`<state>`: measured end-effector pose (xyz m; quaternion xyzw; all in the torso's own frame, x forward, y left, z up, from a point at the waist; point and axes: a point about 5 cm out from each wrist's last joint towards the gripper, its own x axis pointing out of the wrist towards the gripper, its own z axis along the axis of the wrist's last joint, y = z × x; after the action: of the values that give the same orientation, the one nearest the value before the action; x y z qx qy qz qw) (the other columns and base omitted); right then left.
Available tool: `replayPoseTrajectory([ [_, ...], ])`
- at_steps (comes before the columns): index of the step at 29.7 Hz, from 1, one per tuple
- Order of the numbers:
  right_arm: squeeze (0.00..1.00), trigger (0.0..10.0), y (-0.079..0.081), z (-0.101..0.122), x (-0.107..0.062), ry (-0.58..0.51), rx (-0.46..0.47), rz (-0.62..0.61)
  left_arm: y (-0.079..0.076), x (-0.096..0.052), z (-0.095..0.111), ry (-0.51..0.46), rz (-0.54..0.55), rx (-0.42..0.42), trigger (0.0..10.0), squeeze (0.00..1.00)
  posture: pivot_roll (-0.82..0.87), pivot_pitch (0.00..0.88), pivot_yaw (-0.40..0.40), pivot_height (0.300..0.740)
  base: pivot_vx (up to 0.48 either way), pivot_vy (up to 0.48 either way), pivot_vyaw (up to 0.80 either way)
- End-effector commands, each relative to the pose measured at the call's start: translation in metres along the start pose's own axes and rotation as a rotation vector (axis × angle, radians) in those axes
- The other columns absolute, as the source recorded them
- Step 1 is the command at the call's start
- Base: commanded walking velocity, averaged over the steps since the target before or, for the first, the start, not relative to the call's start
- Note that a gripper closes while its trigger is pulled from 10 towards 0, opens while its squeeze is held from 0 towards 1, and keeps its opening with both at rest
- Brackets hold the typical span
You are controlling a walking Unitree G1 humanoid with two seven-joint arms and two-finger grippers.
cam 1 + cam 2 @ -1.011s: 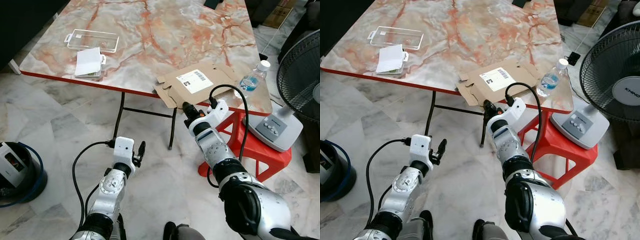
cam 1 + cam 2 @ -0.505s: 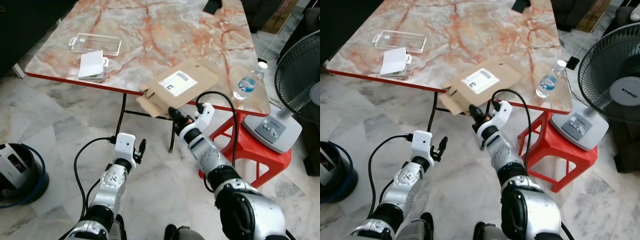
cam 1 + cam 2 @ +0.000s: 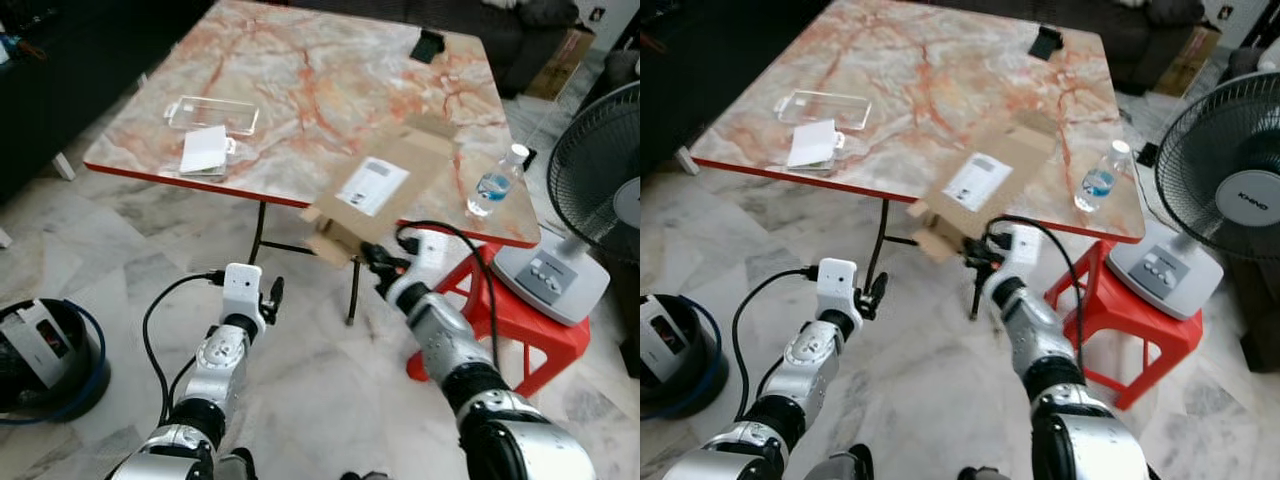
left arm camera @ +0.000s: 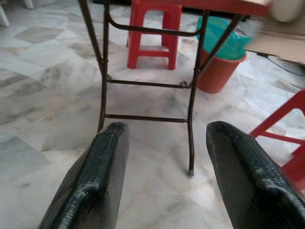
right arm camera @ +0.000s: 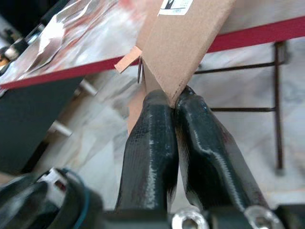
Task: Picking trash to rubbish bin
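at the table's (image 3: 300,110) near edge, right gripper (image 5: 172,102) pinches flattened cardboard box (image 3: 385,185); left gripper (image 4: 164,138) gapes.

— What can we actually read here?

— On the round hub of the black standing fan (image 3: 1225,170) we make out white lettering that looks like "KHIND" (image 3: 1238,198); that is the one word we can read.

— And the flat brown cardboard sheet (image 3: 385,190) at the edge of the marble table?

— It bears a white shipping label (image 3: 373,185) with dark print and what seems a barcode, but we cannot read any of it. The same label's corner (image 5: 176,5) shows in the right wrist view, blurred.

— The clear plastic water bottle (image 3: 1098,182)?

— We see a blue label band, its text too small to read.
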<state>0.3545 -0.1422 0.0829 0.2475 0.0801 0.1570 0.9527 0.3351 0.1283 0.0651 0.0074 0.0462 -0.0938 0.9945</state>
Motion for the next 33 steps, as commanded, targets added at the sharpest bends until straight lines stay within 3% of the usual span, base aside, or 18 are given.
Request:
replayPoseTrajectory([
  [1,0.00,10.0,-0.007,0.008,-0.004,-0.051,-0.003,-0.024,-0.001,0.000,-0.002,0.006,-0.004,0.002,10.0,0.00,0.02,0.072,-0.088,0.740,0.000,0.000,0.00],
  [5,0.00,10.0,-0.021,0.003,-0.020,-0.054,-0.111,-0.026,0.005,-0.002,-0.006,0.024,0.013,0.008,10.0,0.00,0.00,0.069,-0.090,0.740,0.000,0.000,0.00],
  [9,0.00,10.0,-0.024,-0.010,-0.037,0.010,-0.252,0.076,0.007,-0.002,-0.007,0.030,0.023,0.006,10.0,0.00,-0.01,0.068,-0.096,0.740,0.000,0.000,0.00],
  [15,0.00,10.0,-0.032,-0.021,-0.050,0.072,-0.351,0.080,0.006,-0.003,-0.010,0.037,0.027,0.003,10.0,0.00,-0.02,0.058,-0.107,0.740,0.000,0.000,0.00],
  [21,0.00,10.0,-0.053,-0.038,-0.068,0.164,-0.401,-0.029,0.004,-0.006,-0.018,0.069,0.030,0.005,10.0,0.00,-0.03,0.048,-0.108,0.740,0.000,0.000,0.00],
  [24,0.00,10.0,-0.068,-0.050,-0.080,0.224,-0.375,-0.140,0.007,-0.009,-0.024,0.092,0.052,-0.022,10.0,0.00,-0.03,0.038,-0.105,0.740,0.000,0.000,0.00],
  [33,0.00,10.0,-0.091,-0.079,-0.111,0.372,-0.341,-0.359,0.015,-0.016,-0.034,0.145,0.081,-0.033,10.0,0.00,-0.02,0.018,-0.103,0.740,0.000,0.000,0.00],
])
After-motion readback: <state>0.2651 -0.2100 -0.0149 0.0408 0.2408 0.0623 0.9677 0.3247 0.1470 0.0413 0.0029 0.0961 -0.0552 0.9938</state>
